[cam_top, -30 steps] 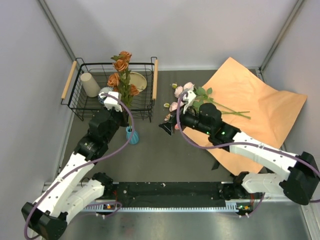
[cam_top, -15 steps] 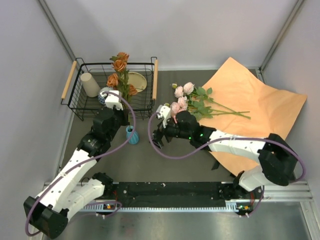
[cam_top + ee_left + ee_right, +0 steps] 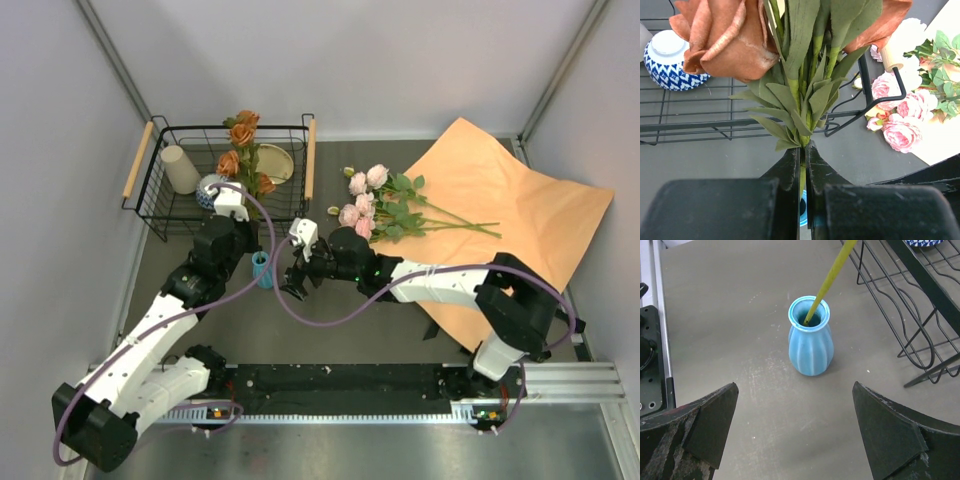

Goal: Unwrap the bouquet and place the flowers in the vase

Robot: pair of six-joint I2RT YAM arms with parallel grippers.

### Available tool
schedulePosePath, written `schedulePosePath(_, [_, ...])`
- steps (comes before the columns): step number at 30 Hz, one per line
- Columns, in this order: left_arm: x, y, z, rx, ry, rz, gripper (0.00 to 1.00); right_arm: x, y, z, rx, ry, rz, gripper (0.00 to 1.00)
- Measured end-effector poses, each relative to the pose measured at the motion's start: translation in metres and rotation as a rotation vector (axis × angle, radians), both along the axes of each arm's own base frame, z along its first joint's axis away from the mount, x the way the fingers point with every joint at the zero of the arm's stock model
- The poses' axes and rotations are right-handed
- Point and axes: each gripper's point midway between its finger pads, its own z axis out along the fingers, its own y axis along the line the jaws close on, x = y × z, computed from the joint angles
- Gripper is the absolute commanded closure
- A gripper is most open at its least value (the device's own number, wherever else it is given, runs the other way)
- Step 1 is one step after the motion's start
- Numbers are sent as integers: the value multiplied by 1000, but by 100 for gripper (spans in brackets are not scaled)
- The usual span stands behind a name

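Observation:
The teal vase stands upright on the grey table in front of the wire basket. My left gripper is shut on the green stem of the rust-orange roses, directly above the vase. The stem leans down into the vase's mouth. My right gripper is open and holds nothing, raised above the table just right of the vase and facing it. The pink and cream flowers lie at the edge of the unfolded orange-tan paper.
A black wire basket with wooden handles stands at the back left, close behind the vase. It holds a beige cup, a blue-and-white bowl and a cream dish. The right arm stretches across the table's middle.
My right gripper has left the pink flowers and swung left to just beside the vase, staying open. The left gripper has stayed over the vase with the roses.

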Motion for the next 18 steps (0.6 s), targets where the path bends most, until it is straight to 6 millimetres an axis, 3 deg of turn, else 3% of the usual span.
schedulePosePath(13, [3,0,-1,-30,-13,23,99,9,27,-18,58,-45,25,1])
schedulePosePath(18, [3,2,-2,-34,-10,38,87,15,44,-28,82,-65,33,1])
